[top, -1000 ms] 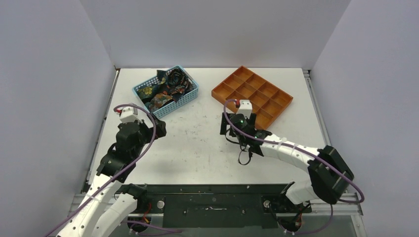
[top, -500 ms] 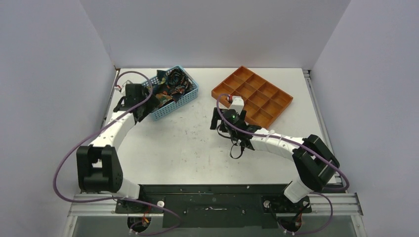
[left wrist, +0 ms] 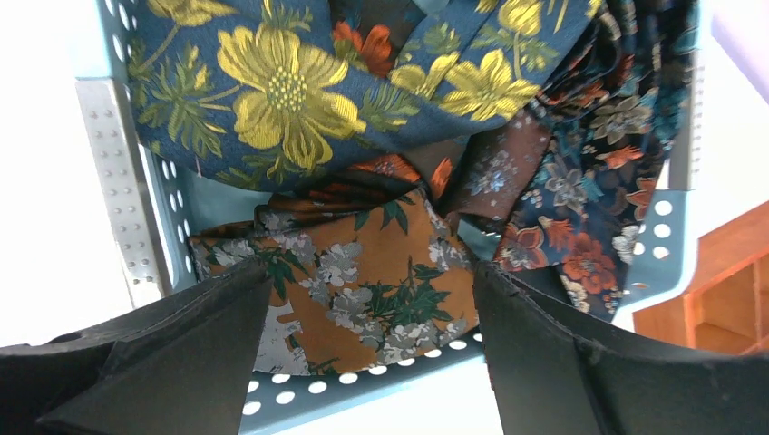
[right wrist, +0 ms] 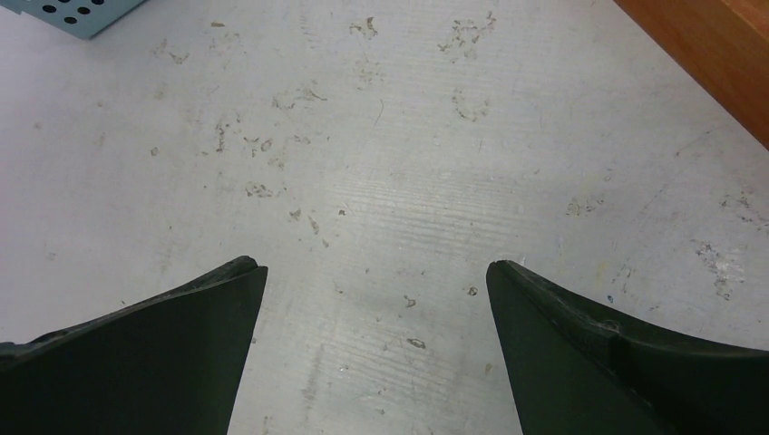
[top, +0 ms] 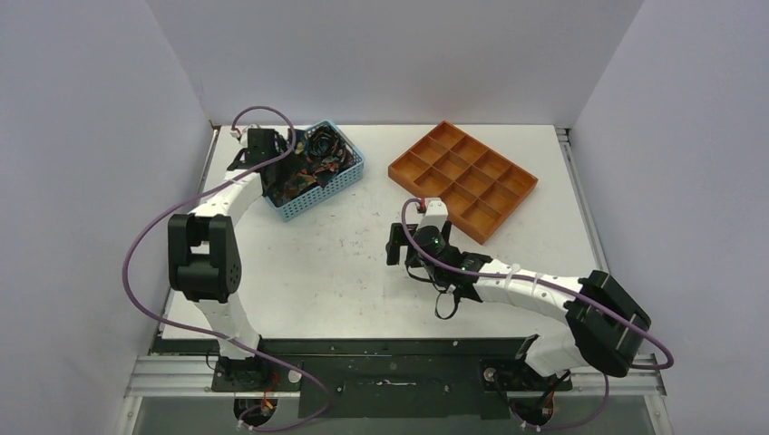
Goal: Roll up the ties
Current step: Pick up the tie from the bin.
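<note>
Navy and orange floral ties lie heaped in the blue basket at eleven o'clock on the worktop. Over the orange tie the left pincer hangs spread, seemingly not touching; pinch one loose end only and lift slowly. At the middle, the right pincer gapes wide, holding nothing.

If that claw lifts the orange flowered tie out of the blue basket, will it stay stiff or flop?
Likely floppy: the orange tie lies crumpled and folded like thin cloth. It may snag or drag others, since the yellow-flowered blue tie is piled against it. Its smooth-looking fabric could slip.
</note>
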Available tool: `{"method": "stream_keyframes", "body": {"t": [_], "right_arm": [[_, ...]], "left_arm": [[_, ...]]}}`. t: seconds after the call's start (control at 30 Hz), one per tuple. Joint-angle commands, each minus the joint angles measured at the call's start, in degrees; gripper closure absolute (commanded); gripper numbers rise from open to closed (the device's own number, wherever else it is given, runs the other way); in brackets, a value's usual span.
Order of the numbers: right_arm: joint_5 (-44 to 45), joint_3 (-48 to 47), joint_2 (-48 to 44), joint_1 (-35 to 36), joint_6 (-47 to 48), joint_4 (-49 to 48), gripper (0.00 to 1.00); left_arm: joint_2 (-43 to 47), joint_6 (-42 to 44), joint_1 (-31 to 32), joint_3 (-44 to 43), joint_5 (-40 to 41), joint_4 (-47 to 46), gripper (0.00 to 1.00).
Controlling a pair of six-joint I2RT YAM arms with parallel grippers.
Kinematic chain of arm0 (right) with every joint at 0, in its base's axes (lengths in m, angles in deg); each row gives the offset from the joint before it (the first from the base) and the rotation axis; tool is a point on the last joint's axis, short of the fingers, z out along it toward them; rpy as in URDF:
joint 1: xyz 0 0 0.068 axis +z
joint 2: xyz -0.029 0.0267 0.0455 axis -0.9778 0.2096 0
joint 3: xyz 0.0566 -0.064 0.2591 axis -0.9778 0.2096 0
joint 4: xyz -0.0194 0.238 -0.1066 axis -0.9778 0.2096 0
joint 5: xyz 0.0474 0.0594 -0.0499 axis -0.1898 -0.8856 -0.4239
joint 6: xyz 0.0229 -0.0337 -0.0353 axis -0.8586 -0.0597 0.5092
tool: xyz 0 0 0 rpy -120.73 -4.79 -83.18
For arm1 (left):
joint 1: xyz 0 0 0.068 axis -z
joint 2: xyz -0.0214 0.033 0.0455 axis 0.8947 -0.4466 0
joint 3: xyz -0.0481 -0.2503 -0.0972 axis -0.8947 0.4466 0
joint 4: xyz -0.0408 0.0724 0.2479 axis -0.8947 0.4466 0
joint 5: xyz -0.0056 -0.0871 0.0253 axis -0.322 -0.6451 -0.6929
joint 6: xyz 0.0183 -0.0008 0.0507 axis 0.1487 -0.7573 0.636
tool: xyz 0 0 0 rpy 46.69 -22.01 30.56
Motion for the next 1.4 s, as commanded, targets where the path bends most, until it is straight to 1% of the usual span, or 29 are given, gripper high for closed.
{"method": "stream_keyframes", "body": {"t": [0.0,0.13,0.2,0.27,0.33,0.43,0.53,0.63,0.67,0.77,0.87,0.9,0.93,1.03,1.13,1.23,1.37], "right_arm": [[0.4,1.2,-3.0,0.0,1.1,-2.0,0.00],[0.7,2.8,-4.5,0.0,0.4,-2.5,0.00],[1.1,3.5,-5.0,0.0,0.4,-2.2,0.00],[1.5,4.5,-5.7,0.1,0.3,-1.9,0.00],[2.4,5.1,-6.6,0.2,0.2,-1.3,0.00],[3.2,5.6,-8.1,0.2,0.2,-0.3,0.00],[3.9,5.8,-9.6,0.2,0.2,0.7,0.00],[4.6,5.7,-10.8,0.1,0.7,1.9,0.00],[4.9,5.3,-11.2,0.0,1.1,2.5,0.00],[6.1,3.5,-13.0,-0.2,2.7,5.0,0.00],[6.7,1.0,-15.0,-0.8,4.8,7.5,0.00],[7.1,-0.3,-15.7,-1.2,5.4,8.3,0.02],[7.4,-1.1,-16.5,-1.6,6.2,9.3,0.04],[7.9,-3.4,-19.3,-2.9,7.5,11.4,0.05],[8.7,-5.4,-22.0,-4.6,8.6,13.8,0.05],[9.4,-7.0,-25.3,-6.7,9.5,15.5,0.06],[9.9,-9.3,-29.4,-9.5,10.7,17.3,0.07]], "left_arm": [[-2.0,0.7,1.3,-3.2,0.1,2.2,0.19],[-4.9,0.6,2.4,-5.3,1.2,5.0,0.18],[-6.7,0.7,2.5,-5.9,1.9,6.2,0.20],[-7.9,0.7,2.4,-5.8,2.1,6.5,0.23],[-8.6,0.6,2.4,-5.4,2.4,6.3,0.29],[-8.1,0.7,2.4,-4.0,2.4,4.9,0.45],[-7.5,1.3,2.0,-3.4,2.5,4.4,0.68],[-5.2,1.6,1.7,-2.5,2.2,3.8,0.94],[-3.8,1.8,1.7,-2.1,2.2,3.5,1.00],[2.0,2.3,1.8,-1.6,1.3,2.7,1.00],[10.2,2.6,1.9,-1.7,0.4,2.9,1.00],[12.9,2.7,2.0,-1.7,0.1,2.7,1.00],[15.7,2.7,2.1,-1.6,-0.8,2.3,1.00],[23.7,3.6,3.4,-1.7,-3.4,0.7,1.00],[31.0,4.1,5.2,-2.2,-7.9,-2.1,1.00],[36.1,5.3,9.5,-5.0,-12.6,-2.5,1.00],[37.4,6.9,19.8,-11.2,-18.7,1.0,1.00]]}}
